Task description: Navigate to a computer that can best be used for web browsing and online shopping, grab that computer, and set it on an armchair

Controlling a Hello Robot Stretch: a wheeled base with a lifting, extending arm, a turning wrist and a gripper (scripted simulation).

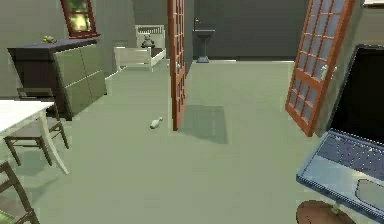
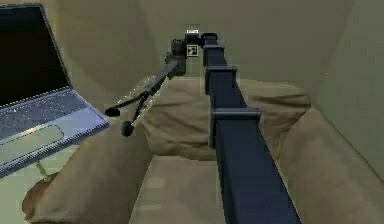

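An open laptop (image 2: 45, 110) with a dark screen and a blue-grey keyboard sits at the arm side view's left, over the left armrest of a beige armchair (image 2: 190, 115). The dark arm bar (image 2: 235, 130) reaches out above the armchair's seat. At its far end the gripper (image 2: 122, 118) angles down to the left, its fingertips right by the laptop's near corner. I cannot tell whether it holds anything. The laptop (image 1: 352, 150) shows again at the forward view's right edge, with a brown rounded shape (image 1: 322, 212) beneath it.
Ahead lies open green floor with a small pale object (image 1: 155, 124) on it. Two red-framed glass doors (image 1: 178, 60) (image 1: 318, 65) stand ajar. A white table (image 1: 18, 116) with wooden chairs (image 1: 38, 128) and a dark cabinet (image 1: 62, 70) line the left.
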